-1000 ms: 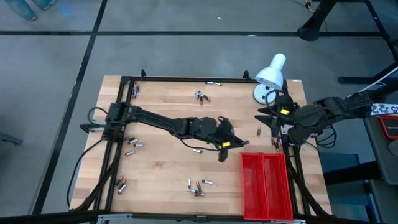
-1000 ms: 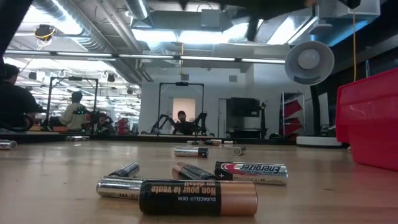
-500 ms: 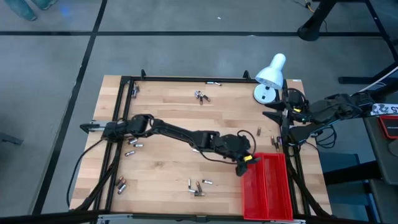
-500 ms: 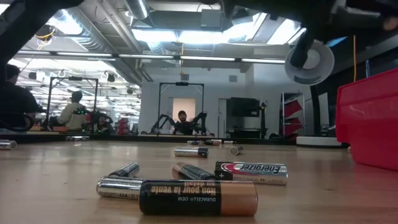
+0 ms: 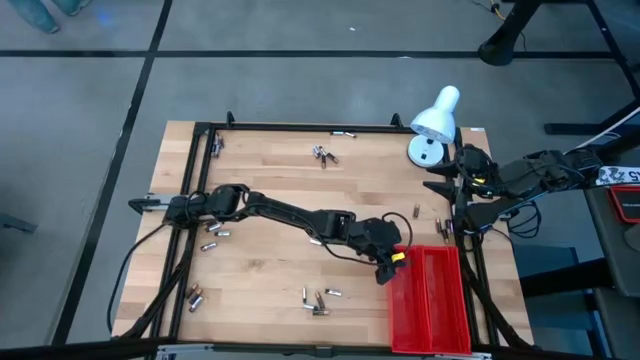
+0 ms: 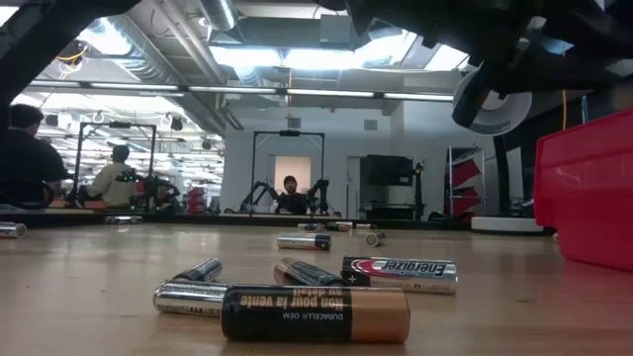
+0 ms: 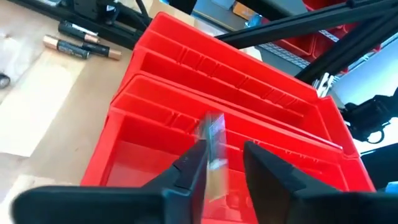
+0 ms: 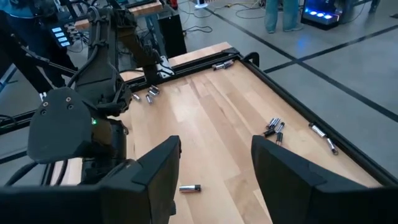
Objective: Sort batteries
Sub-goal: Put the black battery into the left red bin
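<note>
My left gripper [image 5: 385, 268] hangs over the far left corner of the red tray [image 5: 428, 300], its fingers open [image 7: 225, 149]. A silvery battery [image 7: 213, 140], blurred and roughly upright, shows between them close to one finger, above the tray's compartments [image 7: 249, 124]. More batteries lie on the wooden table in small groups [image 5: 322, 154] [image 5: 211, 232] [image 5: 317, 300], and some lie close to the low camera [image 6: 315, 313]. My right gripper [image 5: 440, 185] waits open at the right edge, raised, with nothing between its fingers [image 8: 214, 149]. My left gripper has the silvery battery [image 7: 213, 140] right beside the inner face of one finger [image 7: 198, 155], with a gap to the other finger. The battery is blurred, and I cannot tell whether the finger still touches it. The fingers slant down over the tray.
A white desk lamp [image 5: 435, 120] stands at the far right corner. Black frame rails [image 5: 190, 200] run along the table's left, far and right sides. A few batteries lie near the right rail [image 5: 417, 211] and two by the far rail [image 5: 343, 132].
My left gripper has gone toward the table's right and near edges and down, from the middle of the table to the red tray's far left corner, and has held there for the last half second.
</note>
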You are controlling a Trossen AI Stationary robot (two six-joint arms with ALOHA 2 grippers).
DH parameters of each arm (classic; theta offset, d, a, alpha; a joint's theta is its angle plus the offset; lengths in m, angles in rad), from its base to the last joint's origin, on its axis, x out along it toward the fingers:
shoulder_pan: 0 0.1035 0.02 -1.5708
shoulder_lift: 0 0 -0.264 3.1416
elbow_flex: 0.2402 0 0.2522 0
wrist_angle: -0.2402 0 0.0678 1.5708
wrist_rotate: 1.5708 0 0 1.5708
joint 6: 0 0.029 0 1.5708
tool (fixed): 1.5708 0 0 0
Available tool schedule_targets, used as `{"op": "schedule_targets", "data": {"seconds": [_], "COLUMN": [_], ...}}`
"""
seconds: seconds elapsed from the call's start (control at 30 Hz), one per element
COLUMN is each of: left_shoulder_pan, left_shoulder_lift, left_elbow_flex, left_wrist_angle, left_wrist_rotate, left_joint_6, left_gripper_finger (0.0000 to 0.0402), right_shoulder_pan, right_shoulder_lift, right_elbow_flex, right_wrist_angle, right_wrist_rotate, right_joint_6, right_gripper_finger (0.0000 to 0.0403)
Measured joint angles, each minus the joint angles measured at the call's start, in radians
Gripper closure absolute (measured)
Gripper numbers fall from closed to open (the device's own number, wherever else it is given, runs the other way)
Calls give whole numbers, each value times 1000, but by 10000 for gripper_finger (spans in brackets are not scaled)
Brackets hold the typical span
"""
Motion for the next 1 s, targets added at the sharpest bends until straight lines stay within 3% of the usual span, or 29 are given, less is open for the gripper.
{"op": "schedule_targets", "data": {"seconds": [0.27,0.53,0.77,1.0], "left_shoulder_pan": [-5,14,-7,-125], "left_shoulder_lift": [-3,-84,-206,-249], "left_elbow_flex": [0,0,0,0], "left_wrist_angle": [3,-75,-460,-848], "left_wrist_rotate": [5,67,50,51], "left_joint_6": [10,79,160,158], "left_gripper_finger": [235,230,248,260], "right_shoulder_pan": [0,0,0,0], "right_shoulder_lift": [0,0,38,104], "right_elbow_flex": [0,0,1,1], "right_wrist_angle": [1,2,47,100], "right_wrist_rotate": [0,-13,-88,-132], "right_joint_6": [2,24,-19,-83], "right_gripper_finger": [204,204,204,204]}}
